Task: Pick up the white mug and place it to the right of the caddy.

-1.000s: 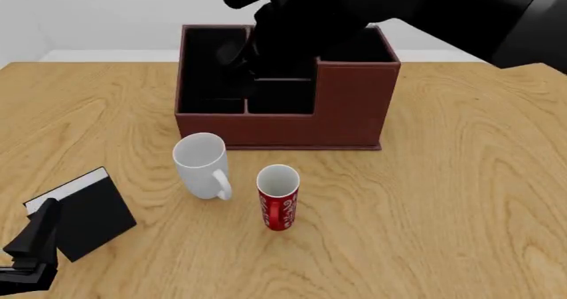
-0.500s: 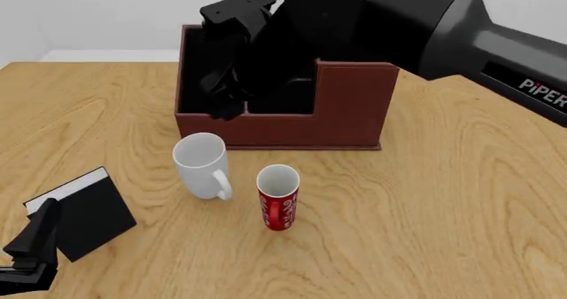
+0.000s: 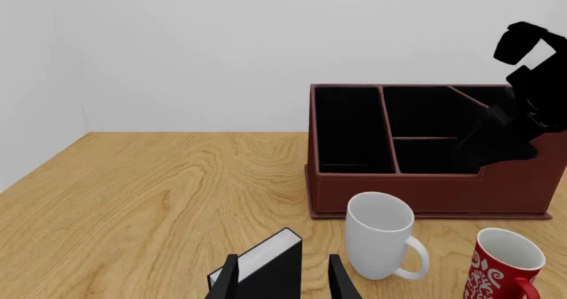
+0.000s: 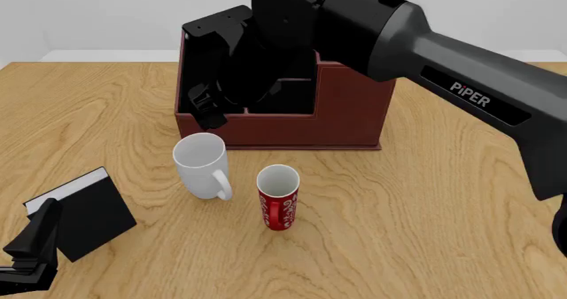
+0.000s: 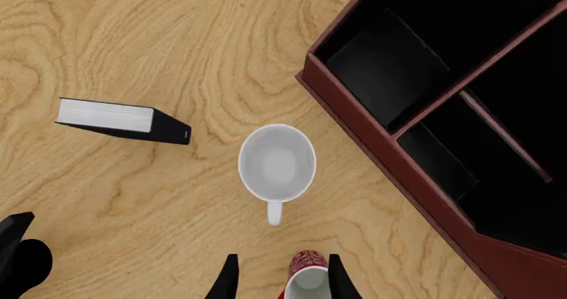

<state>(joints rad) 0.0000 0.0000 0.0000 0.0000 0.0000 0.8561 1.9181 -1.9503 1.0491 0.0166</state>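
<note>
The white mug [image 4: 202,165] stands upright on the table in front of the caddy's left part, its handle toward the near side. It also shows in the left wrist view [image 3: 379,236] and the right wrist view [image 5: 277,163]. The caddy [image 4: 346,106] is a large reddish-brown box behind it, also seen in the wrist views [image 3: 425,196] [image 5: 399,159]. My right gripper [image 4: 206,106] hangs open and empty over the caddy's front left corner, above and behind the white mug; its fingers [image 5: 228,282] stand apart. My left gripper [image 4: 31,252] is open and empty at the near left.
A red mug [image 4: 278,198] with white lettering stands just right of the white mug, a little nearer. A black book [image 4: 84,212] with a white edge lies beside my left gripper. My right arm [image 4: 425,53] crosses over the caddy from the right.
My right arm has swung down and left over the caddy, bringing its gripper from the caddy's back to the front left corner. The mugs, book and left arm have not moved.
</note>
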